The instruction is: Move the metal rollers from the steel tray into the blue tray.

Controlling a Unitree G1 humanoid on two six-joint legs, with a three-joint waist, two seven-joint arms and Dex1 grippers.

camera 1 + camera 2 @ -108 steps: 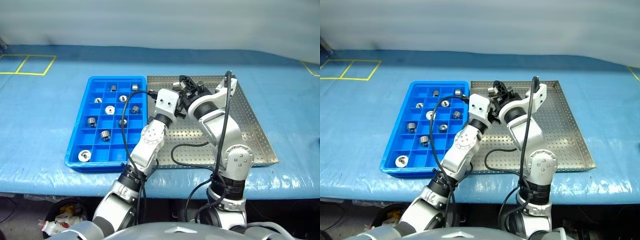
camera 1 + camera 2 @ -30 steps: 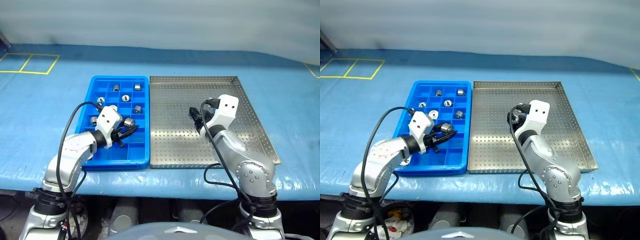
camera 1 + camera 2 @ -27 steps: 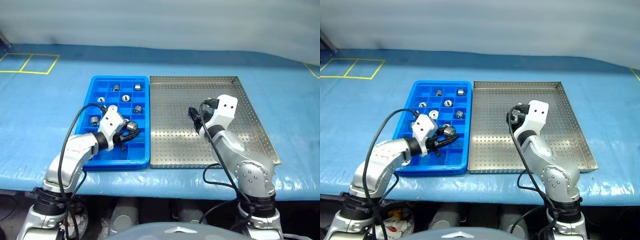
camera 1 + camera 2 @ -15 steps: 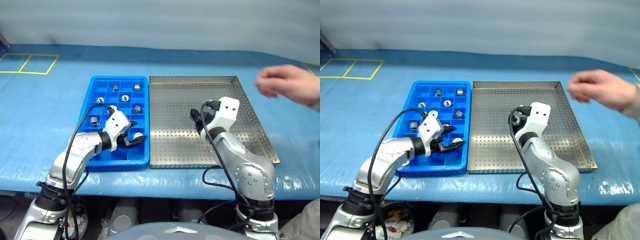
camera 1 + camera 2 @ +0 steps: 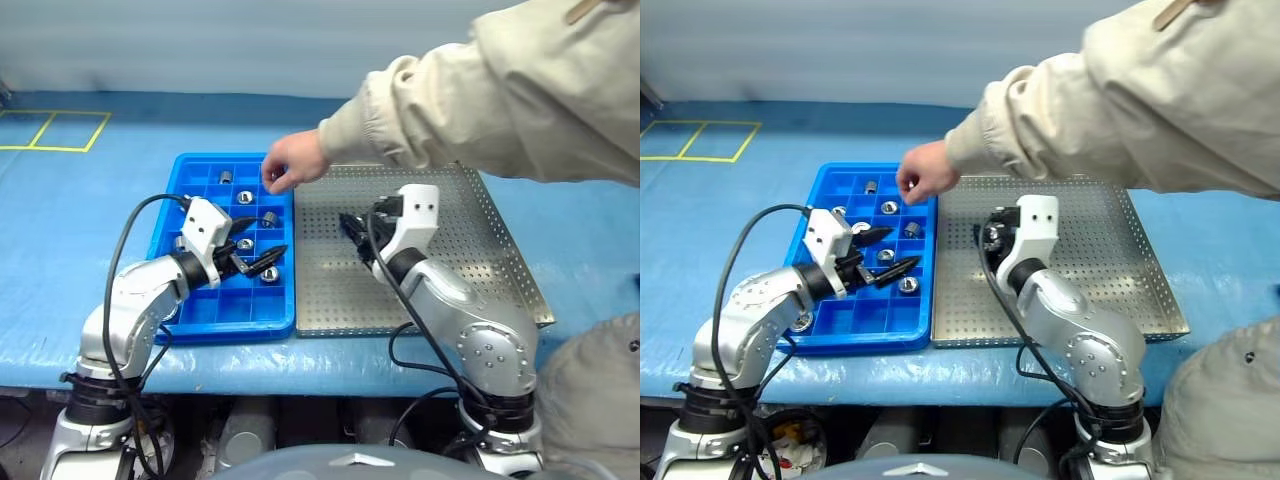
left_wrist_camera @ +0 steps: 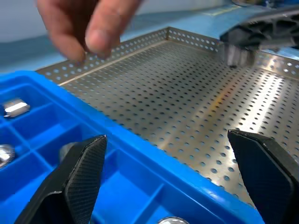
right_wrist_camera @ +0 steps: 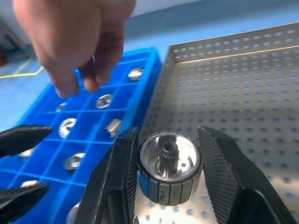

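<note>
The blue tray [image 5: 230, 328] lies left of the steel tray [image 5: 470, 250]. Several metal rollers [image 5: 244, 197] rest in its compartments, one [image 5: 269, 273] near the front right. My left gripper [image 5: 890, 250] hovers open just above those compartments with nothing between its fingers [image 6: 79, 177]. My right gripper [image 5: 352, 228] is over the steel tray's left part, pointing at the blue tray, shut on a metal roller [image 7: 169, 172]. A person's hand [image 5: 290, 170] hangs over the blue tray's far right corner, with nothing pinched in its fingers [image 7: 93, 60].
The person's beige sleeve [image 5: 480, 100] stretches from the upper right across the far half of the steel tray. Part of the person stands at the lower right [image 5: 600, 400]. Yellow tape lines [image 5: 55, 130] mark the blue table cover at the far left.
My left gripper has opened and the roller it held now lies in a front compartment. The right gripper has moved left with its roller. A person's arm has reached in to the blue tray.
</note>
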